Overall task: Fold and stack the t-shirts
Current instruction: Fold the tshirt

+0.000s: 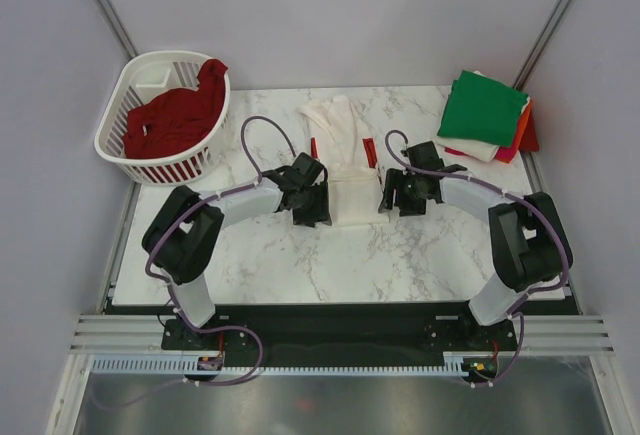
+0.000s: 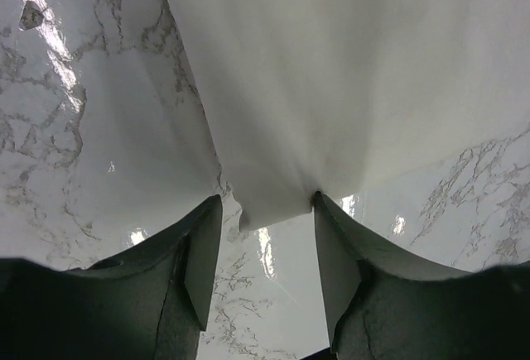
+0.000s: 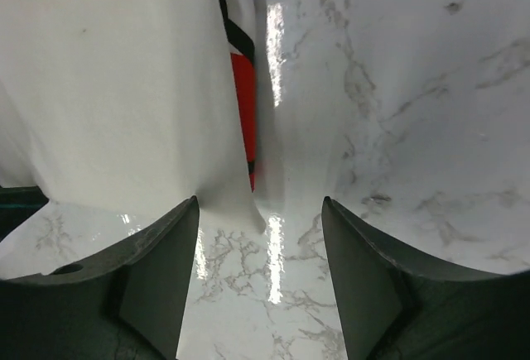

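**Camera layout.** The top external view is fixed high above and behind both arm bases. It looks down and forward from afar and takes in the whole marble table (image 1: 300, 255). The left wrist view sits close over the tabletop and faces out between the left gripper (image 2: 267, 197) toward the white t-shirt (image 2: 331, 87). The right wrist view sits equally near and faces out between the right gripper (image 3: 259, 199) toward the same shirt's red-printed edge. All three views share the shirt's near hem and the adjoining marble.
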Robot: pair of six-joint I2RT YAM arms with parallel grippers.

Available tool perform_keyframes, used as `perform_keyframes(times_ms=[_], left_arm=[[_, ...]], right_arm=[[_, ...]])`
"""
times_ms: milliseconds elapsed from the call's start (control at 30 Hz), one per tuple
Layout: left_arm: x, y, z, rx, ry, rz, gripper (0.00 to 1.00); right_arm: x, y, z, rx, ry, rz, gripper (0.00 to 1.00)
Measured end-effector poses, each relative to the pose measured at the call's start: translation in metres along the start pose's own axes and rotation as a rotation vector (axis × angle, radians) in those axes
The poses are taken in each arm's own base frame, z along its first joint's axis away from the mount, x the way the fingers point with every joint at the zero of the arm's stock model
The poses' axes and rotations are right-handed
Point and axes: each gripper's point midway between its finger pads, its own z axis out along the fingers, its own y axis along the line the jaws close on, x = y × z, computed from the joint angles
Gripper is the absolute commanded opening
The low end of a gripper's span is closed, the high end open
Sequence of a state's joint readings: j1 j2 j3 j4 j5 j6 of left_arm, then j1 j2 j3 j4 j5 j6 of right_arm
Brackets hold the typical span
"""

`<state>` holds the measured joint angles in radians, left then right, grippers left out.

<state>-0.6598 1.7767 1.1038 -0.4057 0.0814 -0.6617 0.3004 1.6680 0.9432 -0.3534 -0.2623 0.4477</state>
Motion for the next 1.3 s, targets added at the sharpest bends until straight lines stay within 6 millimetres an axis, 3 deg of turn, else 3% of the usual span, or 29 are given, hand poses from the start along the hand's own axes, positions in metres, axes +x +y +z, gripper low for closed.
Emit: perform_keyframes(times_ms=[100,133,167,200,267,333,433,533,667,800,1033,1167,1233,1300], left_arm=[[0.001,0.001,0.002,-0.005,0.003,0.000,0.55],[0.000,0.001,0.002,-0.006,0.001,0.000,0.55],[0.000,0.002,0.002,-0.007,-0.005,0.000,0.55],[-0.001,0.004,0.001,-0.012,-0.013,0.000,0.56],[0.001,0.007,-0.001,-0.021,-0.020,0.001,0.55],[0.000,0.007,-0.004,-0.021,-0.027,0.001,0.55],[-0.002,0.006,-0.007,-0.015,-0.039,0.002,0.55],[-0.002,0.005,-0.016,-0.012,-0.048,0.002,0.55],[-0.009,0.001,-0.042,0.003,-0.093,0.005,0.56],[-0.019,-0.005,-0.070,0.022,-0.153,0.010,0.56],[-0.015,-0.003,-0.088,0.026,-0.167,0.011,0.55],[-0.009,0.001,-0.096,0.025,-0.165,0.010,0.55],[-0.009,0.001,-0.099,0.027,-0.168,0.010,0.55],[-0.008,0.002,-0.102,0.027,-0.168,0.011,0.55]], right_arm=[[-0.017,-0.001,-0.014,0.079,-0.060,-0.040,0.63],[-0.026,0.003,-0.020,0.088,-0.087,-0.053,0.55],[-0.036,0.011,-0.026,0.083,-0.116,-0.071,0.34],[-0.045,0.020,-0.031,0.067,-0.145,-0.086,0.24],[-0.058,0.040,-0.037,0.018,-0.192,-0.100,0.07],[-0.063,0.057,-0.038,-0.035,-0.205,-0.103,0.00],[-0.066,0.077,-0.027,-0.099,-0.186,-0.102,0.00],[-0.060,0.087,-0.003,-0.134,-0.140,-0.090,0.00],[-0.045,0.088,0.024,-0.138,-0.067,-0.071,0.00],[-0.053,0.094,0.040,-0.146,-0.051,-0.074,0.00],[-0.110,0.111,0.056,-0.165,-0.126,-0.086,0.00],[-0.159,0.110,0.080,-0.152,-0.168,-0.077,0.00],[-0.193,0.112,0.088,-0.149,-0.217,-0.083,0.00],[-0.221,0.115,0.085,-0.143,-0.262,-0.096,0.01]])
